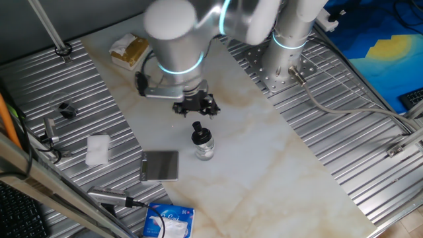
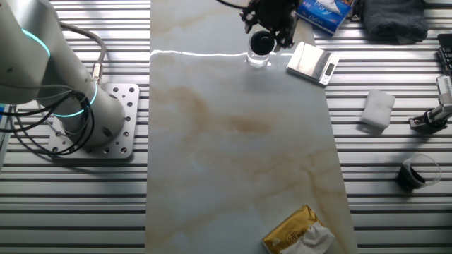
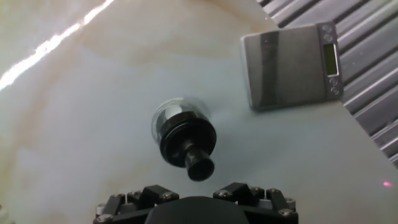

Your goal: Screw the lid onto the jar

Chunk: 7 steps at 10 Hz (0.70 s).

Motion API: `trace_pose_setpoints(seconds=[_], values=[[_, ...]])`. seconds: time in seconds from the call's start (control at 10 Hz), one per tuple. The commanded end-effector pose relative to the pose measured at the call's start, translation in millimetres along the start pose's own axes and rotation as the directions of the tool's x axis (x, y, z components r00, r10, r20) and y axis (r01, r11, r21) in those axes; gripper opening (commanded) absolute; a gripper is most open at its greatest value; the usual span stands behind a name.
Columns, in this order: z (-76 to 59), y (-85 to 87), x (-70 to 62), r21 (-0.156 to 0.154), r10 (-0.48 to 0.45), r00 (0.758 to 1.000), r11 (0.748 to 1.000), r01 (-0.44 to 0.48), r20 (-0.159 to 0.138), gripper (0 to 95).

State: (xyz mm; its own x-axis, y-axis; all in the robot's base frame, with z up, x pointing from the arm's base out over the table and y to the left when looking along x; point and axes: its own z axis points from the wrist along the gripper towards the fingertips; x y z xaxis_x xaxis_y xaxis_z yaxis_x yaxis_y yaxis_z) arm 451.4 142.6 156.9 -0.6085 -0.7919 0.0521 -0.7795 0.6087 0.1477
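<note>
Upright on the marble table (image 1: pixel 264 152): jar (image 1: pixel 205 151), clear glass, lid (image 1: pixel 197 127) sitting on top, black with a stubby knob. Same pair from the other fixed view near the top of the picture, lid (image 2: pixel 260 43) over jar (image 2: pixel 258 59). Just beside it, grey scale (image 1: pixel 160 165), not touching. Above and apart from the lid, gripper (image 1: pixel 195 104), holding nothing; fingers spread wide, tips out of the hand view. There, lid (image 3: pixel 186 138) capping jar (image 3: pixel 169 114), scale (image 3: pixel 292 65) off to the upper right.
</note>
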Motion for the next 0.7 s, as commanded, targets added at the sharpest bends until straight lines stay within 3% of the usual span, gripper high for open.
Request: trace_pose_setpoints(seconds=[0.1,0.2,0.3,0.4,0.5,0.7], values=[[3.7,-3.2,0.7,-0.092,0.115,0.993,0.989,-0.112,0.030,76.0],[4.3,-3.2,0.1,-0.117,0.138,0.990,0.984,-0.134,0.035,76.0],[4.7,-3.0,-0.3,-0.123,0.150,0.988,0.982,-0.145,0.034,76.0],[6.3,-2.3,-0.8,-0.148,0.183,0.982,0.973,-0.175,0.044,95.0],[7.9,-1.6,-1.3,-0.164,0.205,0.978,0.967,-0.195,0.049,76.0],[11.6,-0.1,-2.9,-0.194,0.255,0.966,0.951,-0.243,0.044,76.0]])
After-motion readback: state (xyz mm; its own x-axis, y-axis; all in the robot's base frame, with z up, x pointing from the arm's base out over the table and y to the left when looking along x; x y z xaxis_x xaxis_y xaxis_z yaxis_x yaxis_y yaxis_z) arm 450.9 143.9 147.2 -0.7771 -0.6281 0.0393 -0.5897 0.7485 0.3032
